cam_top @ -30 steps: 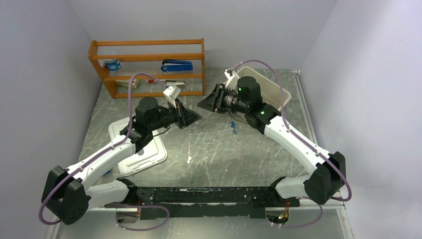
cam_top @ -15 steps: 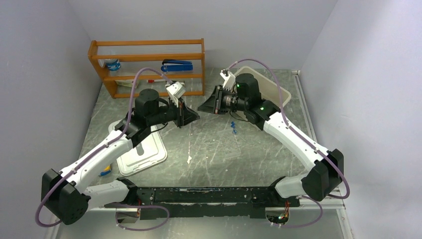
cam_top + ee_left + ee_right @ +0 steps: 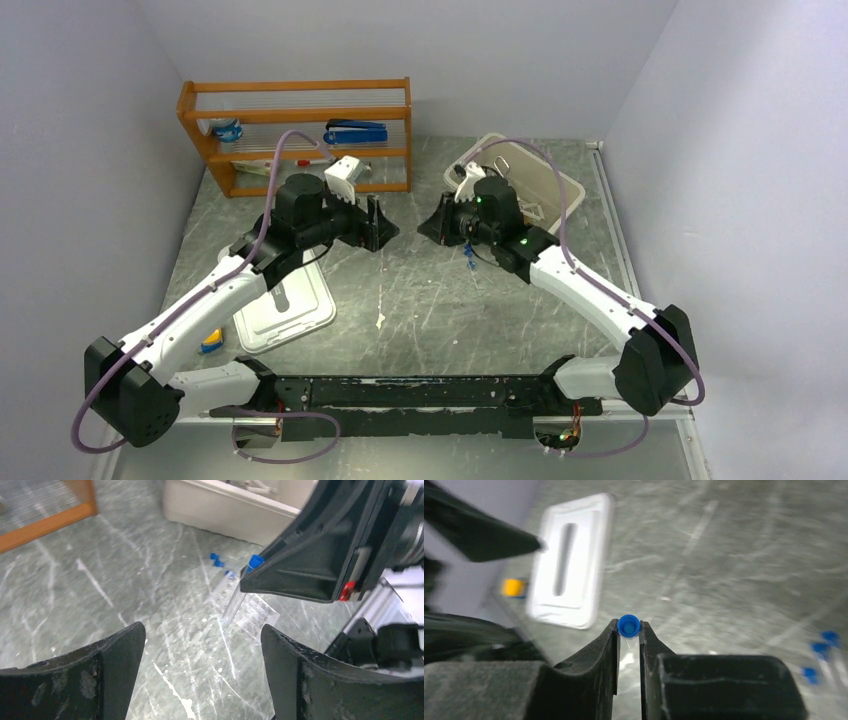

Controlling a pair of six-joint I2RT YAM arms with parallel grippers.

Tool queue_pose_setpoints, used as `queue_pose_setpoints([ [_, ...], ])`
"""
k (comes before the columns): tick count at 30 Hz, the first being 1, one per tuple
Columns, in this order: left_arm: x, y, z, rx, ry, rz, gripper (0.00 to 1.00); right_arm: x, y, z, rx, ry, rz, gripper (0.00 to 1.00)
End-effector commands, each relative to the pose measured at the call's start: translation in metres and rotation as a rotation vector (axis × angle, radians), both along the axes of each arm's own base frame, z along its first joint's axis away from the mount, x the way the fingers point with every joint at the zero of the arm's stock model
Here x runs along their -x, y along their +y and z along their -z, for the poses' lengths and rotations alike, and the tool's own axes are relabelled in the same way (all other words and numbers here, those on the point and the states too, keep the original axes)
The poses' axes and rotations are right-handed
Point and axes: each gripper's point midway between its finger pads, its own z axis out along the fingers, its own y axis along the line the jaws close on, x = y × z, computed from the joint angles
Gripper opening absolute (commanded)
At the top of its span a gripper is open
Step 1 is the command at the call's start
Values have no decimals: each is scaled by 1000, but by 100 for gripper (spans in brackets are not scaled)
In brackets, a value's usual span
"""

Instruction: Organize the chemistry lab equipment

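My right gripper (image 3: 628, 631) is shut on a blue-capped clear tube (image 3: 628, 625), its cap showing between the fingertips. In the left wrist view that tube (image 3: 239, 592) hangs slanted from the right gripper (image 3: 250, 577), over the clear rack (image 3: 257, 616) lying on the table. More blue-capped tubes (image 3: 217, 560) lie by the rack and show from above (image 3: 468, 256). My left gripper (image 3: 201, 635) is open and holds nothing, facing the right gripper (image 3: 432, 222) across a small gap in the top view (image 3: 382, 226).
A beige bin (image 3: 556, 190) with metal items stands at the back right. The orange shelf (image 3: 300, 135) with a blue stapler is at the back left. A white lid (image 3: 290, 310) and a small yellow-and-blue block (image 3: 211, 342) lie under the left arm.
The left gripper has opened and let go of the tube. The right gripper has closed on it, and the two grippers have drawn a little apart.
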Motion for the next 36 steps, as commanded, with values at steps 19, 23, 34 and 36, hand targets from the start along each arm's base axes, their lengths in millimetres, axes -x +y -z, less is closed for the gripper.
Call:
queue_pose_setpoints([
  [19,-14,49,20,-65,39,-318,86,-25,-76,82,427,-360,421,0],
  [23,-13,47,21,-53,46,-310,86,-14,-74,87,407,-357,428,0],
  [34,-15,51,24,-64,49,-336,85,-7,-69,111,398,-336,418,0],
  [36,-16,51,24,-69,48,-336,85,-8,-69,114,399,-335,425,0],
])
